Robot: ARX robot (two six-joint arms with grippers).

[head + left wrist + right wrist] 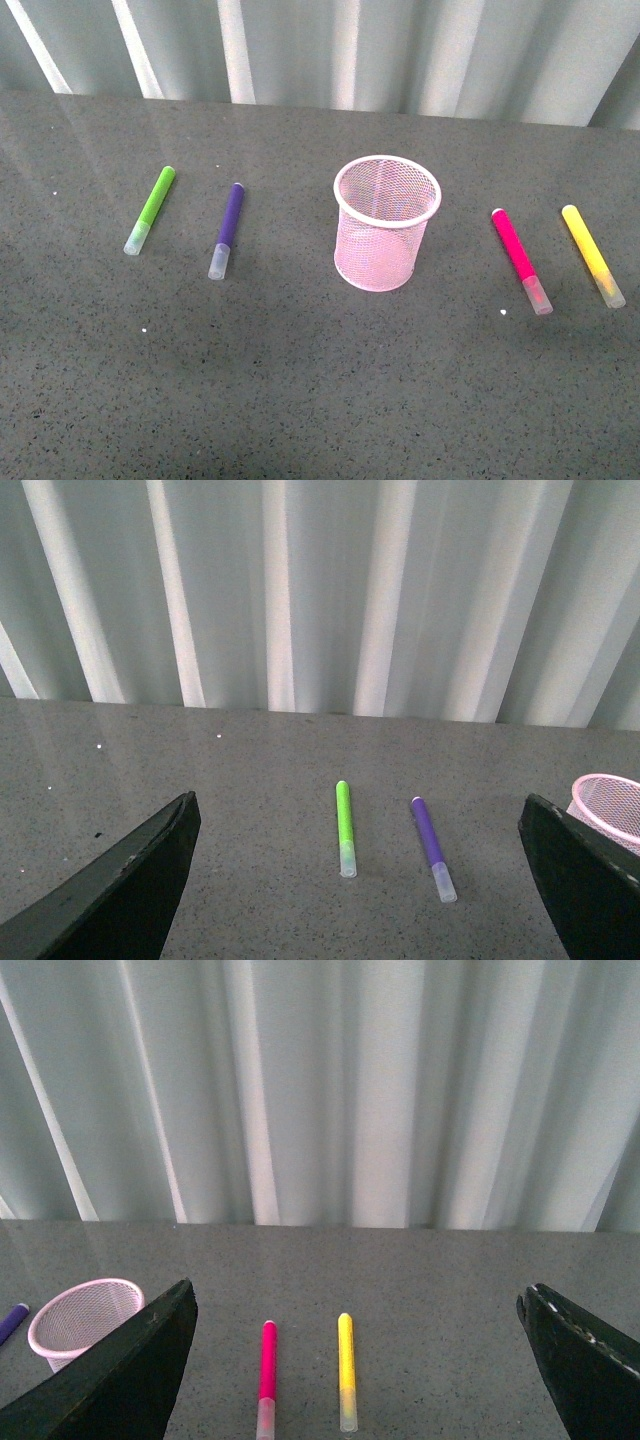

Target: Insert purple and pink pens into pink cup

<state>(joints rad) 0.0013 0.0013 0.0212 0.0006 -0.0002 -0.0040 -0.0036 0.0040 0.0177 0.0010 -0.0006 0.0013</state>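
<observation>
Right now you have the pink cup (387,222) standing upright at the middle of the desk (300,400). Your purple pen (227,230) lies flat to its left, next to the green marker (151,208). Your pink pen (519,260) lies flat to its right, next to the yellow marker (592,254). Neither pen touches the cup. Your left fingers (130,890) and right fingers (130,1370) are spread wide above the desk, holding nothing.
</observation>
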